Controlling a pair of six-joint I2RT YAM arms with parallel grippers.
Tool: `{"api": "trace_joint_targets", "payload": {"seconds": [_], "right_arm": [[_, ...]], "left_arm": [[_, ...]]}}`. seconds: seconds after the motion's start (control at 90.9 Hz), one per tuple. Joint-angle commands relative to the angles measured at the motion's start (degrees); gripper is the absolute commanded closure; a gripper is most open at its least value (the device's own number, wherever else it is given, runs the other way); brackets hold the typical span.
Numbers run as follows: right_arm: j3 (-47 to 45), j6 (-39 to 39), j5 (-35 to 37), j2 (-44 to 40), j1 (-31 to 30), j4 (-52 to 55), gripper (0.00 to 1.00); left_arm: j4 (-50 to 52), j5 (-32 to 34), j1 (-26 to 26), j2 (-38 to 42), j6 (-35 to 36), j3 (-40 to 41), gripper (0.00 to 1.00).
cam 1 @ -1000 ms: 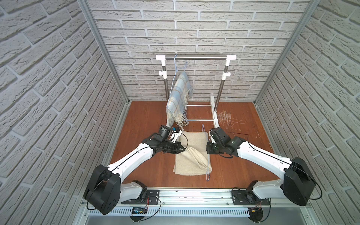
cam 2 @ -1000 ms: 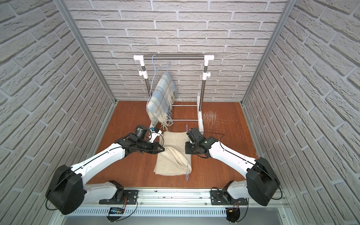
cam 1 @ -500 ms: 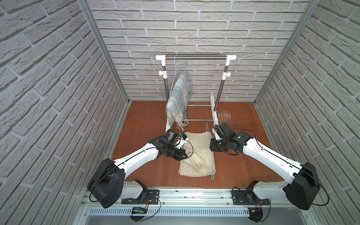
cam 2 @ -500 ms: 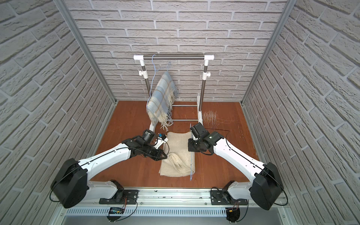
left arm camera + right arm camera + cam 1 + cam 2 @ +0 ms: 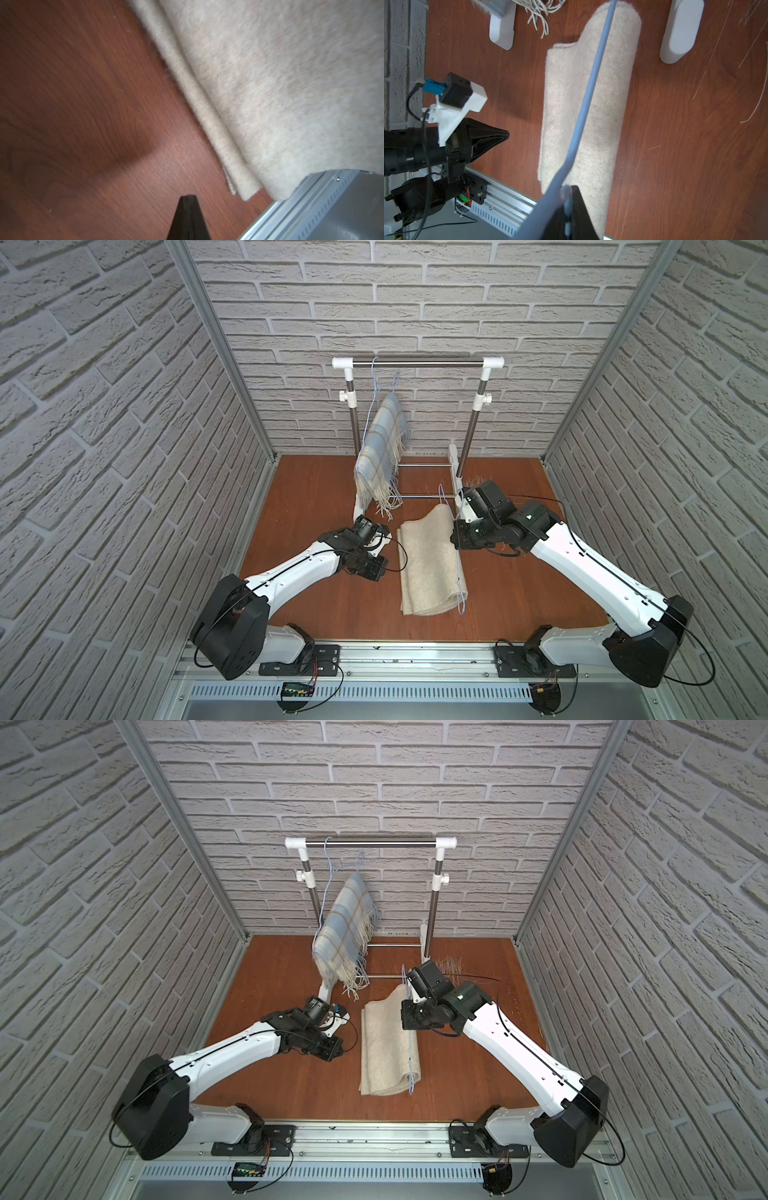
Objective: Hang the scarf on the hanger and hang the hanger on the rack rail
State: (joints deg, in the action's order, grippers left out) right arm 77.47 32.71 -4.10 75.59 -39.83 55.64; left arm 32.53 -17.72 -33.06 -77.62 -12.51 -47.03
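Nothing legible is showing in any view. A small white mark (image 5: 528,516) is sitting on the black wrist housing of the right arm (image 5: 582,556), too small to make out as a letter or sign. A little board (image 5: 296,689) under the front rail (image 5: 415,655) is glowing green, its characters blurring beyond reading.

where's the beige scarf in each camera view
Top view: beige scarf lies mid-floor, between the two arms.
Top view: same spot.
Left wrist: fills much of the picture, beside bare floor.
Right wrist: runs through the middle, with the blue hanger crossing it.
Shared landmark: the front rail, by the scarf's near end.
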Motion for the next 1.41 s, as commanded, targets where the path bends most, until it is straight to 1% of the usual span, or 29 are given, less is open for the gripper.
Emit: {"api": "trace_joint_targets", "payload": {"seconds": [0.0, 0.044, 0.099, 0.11, 0.143, 0.154, 0.165, 0.242, 0.275, 0.363, 0.429, 0.594, 0.704, 0.836, 0.979, 1.056, 1.122, 1.188, 1.32, 1.397], "right_arm": [[4.5, -1.9, 0.7, 0.3, -0.8, 2.0, 0.97], [5.7, -2.0, 0.9, 0.8, -1.1, 2.7, 0.97], [6.2, -2.3, 1.4, 1.2, -1.4, 3.0, 0.97], [6.3, -2.3, 1.5, 1.2, -1.4, 2.9, 0.97], [6.2, -2.4, 1.8, 1.2, -1.4, 2.6, 0.97], [6.2, -2.4, 2.0, 1.2, -1.4, 2.4, 0.97], [6.1, -2.4, 2.1, 1.2, -1.4, 2.3, 0.97], [5.7, -2.5, 2.7, 1.4, -1.4, 1.3, 0.97], [5.9, -2.5, 2.8, 1.6, -1.4, 1.2, 0.97], [6.8, -2.3, 3.5, 1.7, -1.4, 0.7, 0.97], [7.7, -2.2, 3.6, 1.4, -1.4, -0.1, 0.97], [13.8, -3.3, 2.3, 2.6, -1.6, 1.8, 0.97], [18.9, -3.7, 1.9, 3.7, -1.7, 3.6, 0.97], [24.5, -3.7, 1.8, 5.6, -1.7, 5.5, 0.97], [28.8, -3.4, 1.9, 7.4, -1.7, 6.7, 0.97], [31.2, -3.4, 1.7, 8.4, -1.8, 7.5, 0.97], [32.8, -3.4, 1.6, 8.9, -1.7, 8.3, 0.97], [34.2, -3.6, 1.9, 9.2, -1.6, 8.8, 0.97], [37.1, -3.6, 1.3, 9.5, -1.2, 9.8, 0.97], [38.7, -3.6, 0.9, 9.7, -1.1, 10.6, 0.97]], "left_arm": [[-0.8, 1.6, 0.5, 1.2, -1.0, -1.9, 1.00], [-4.3, 0.4, 0.5, 4.1, -3.6, -1.8, 1.00], [-8.7, -1.6, 1.0, 7.0, -8.9, -1.4, 1.00], [-9.7, -2.2, 1.2, 7.3, -10.1, -1.3, 0.98], [-11.7, -4.7, 1.7, 7.3, -13.4, -1.0, 0.86], [-12.3, -5.4, 1.9, 7.0, -14.6, -1.0, 0.79], [-13.0, -6.2, 2.1, 6.7, -15.8, -1.0, 0.75], [-17.9, -10.9, 2.8, 3.9, -24.8, -0.4, 0.59], [-20.0, -11.6, 3.1, 2.9, -29.2, 0.2, 0.55], [-25.0, -13.7, 4.1, 0.5, -38.6, 0.4, 0.53], [-29.4, -14.2, 4.3, -0.3, -43.2, 0.1, 0.51], [-38.9, -16.7, 4.5, -2.7, -53.7, -0.6, 0.51], [-41.5, -16.5, 4.2, -1.9, -57.5, -0.4, 0.52], [-42.4, -15.4, 3.7, -0.6, -59.8, -0.3, 0.52], [-47.1, -13.5, 3.5, 1.0, -63.3, 2.4, 0.52], [-52.3, -13.1, 3.0, 0.6, -65.2, 3.6, 0.52], [-54.8, -12.9, 2.4, -0.3, -65.6, 4.1, 0.49], [-57.5, -12.9, 2.1, -0.8, -65.9, 4.8, 0.43], [-58.8, -12.2, 2.2, -0.8, -65.6, 6.9, 0.34], [-61.9, -12.5, 2.5, -1.7, -65.9, 8.2, 0.31]]}}
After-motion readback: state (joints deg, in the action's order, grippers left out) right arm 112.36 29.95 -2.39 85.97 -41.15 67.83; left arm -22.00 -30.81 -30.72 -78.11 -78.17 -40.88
